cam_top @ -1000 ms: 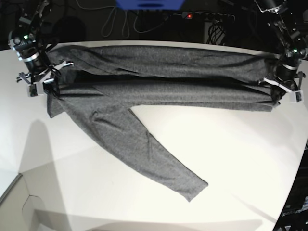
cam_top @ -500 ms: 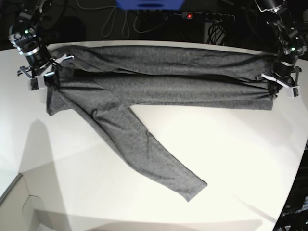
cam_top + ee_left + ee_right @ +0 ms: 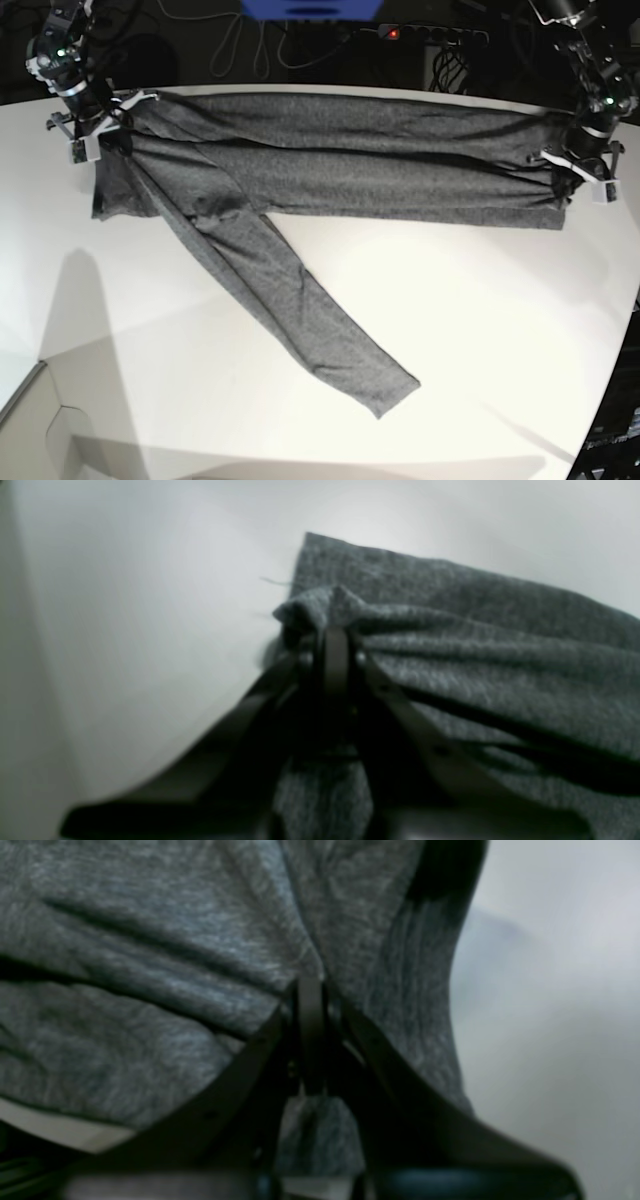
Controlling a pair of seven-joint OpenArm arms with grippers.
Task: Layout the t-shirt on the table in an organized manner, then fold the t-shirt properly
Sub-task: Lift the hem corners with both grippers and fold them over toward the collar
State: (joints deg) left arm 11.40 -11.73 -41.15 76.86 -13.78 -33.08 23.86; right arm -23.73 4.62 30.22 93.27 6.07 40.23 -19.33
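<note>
- Both arms have carried their ends of the t-shirt point(image 3: 340, 165) toward the far side of the table point(image 3: 480, 330) since the earlier base pictures; the long sleeve has dragged along, its cuff now lying a little further left.
- Right gripper point(image 3: 92, 128) — on the base view's left — is clamped tight on a bunched end of the shirt; its wrist view shows cloth pinched between closed jaws.
- Left gripper point(image 3: 580, 172) is likewise closed on the opposite end.
- Between them the shirt is stretched as a long doubled band across the far part of the table, one sleeve trailing diagonally toward the near edge.
- Step in hand, as judged: laying out — spreading, not yet folding.
- Next move likely calls for lowering and releasing the cloth flat.
- Count: one shirt, one table, two grippers.
</note>
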